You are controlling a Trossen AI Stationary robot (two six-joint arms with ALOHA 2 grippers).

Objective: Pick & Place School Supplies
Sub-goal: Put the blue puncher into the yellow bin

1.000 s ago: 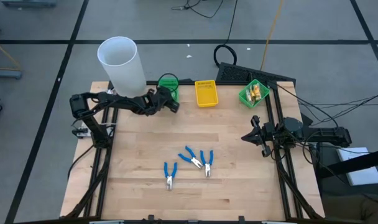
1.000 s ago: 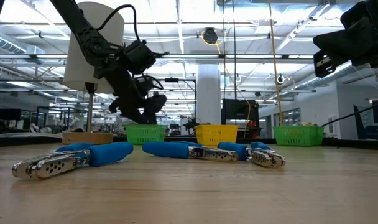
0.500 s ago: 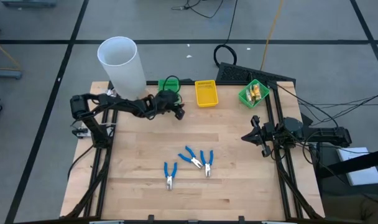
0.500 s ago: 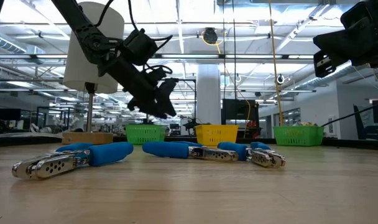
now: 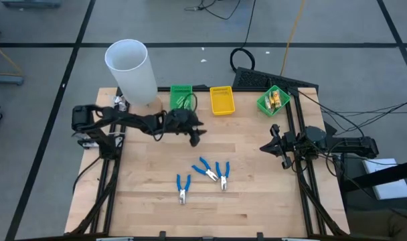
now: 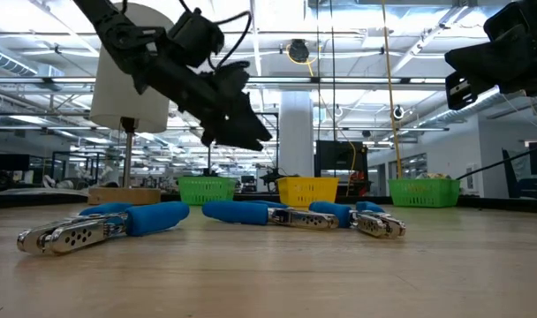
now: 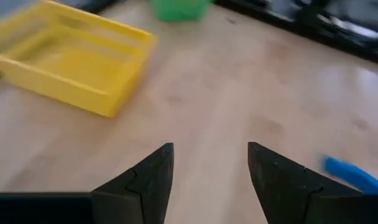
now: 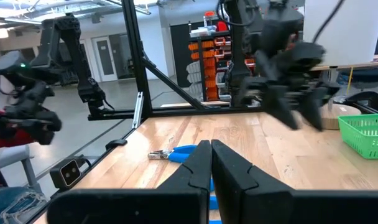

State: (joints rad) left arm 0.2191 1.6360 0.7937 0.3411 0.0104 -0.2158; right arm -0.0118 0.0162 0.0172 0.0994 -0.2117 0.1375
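The left gripper (image 5: 195, 136) hung empty above the table's middle on a low, outstretched arm, fingers apart, while the right gripper (image 5: 274, 145) waited at the right edge, fingers together.

Light wooden table (image 5: 257, 187) on a black metal frame (image 5: 294, 127), grey concrete floor (image 5: 49, 27) crossed by dark lines, large hall beyond with white ceiling light strips (image 6: 357, 35), orange shelving (image 8: 214, 46).

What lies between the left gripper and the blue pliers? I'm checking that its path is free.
Only bare wood: in the high view nothing sits between the left gripper, open and empty, and the three blue pliers.
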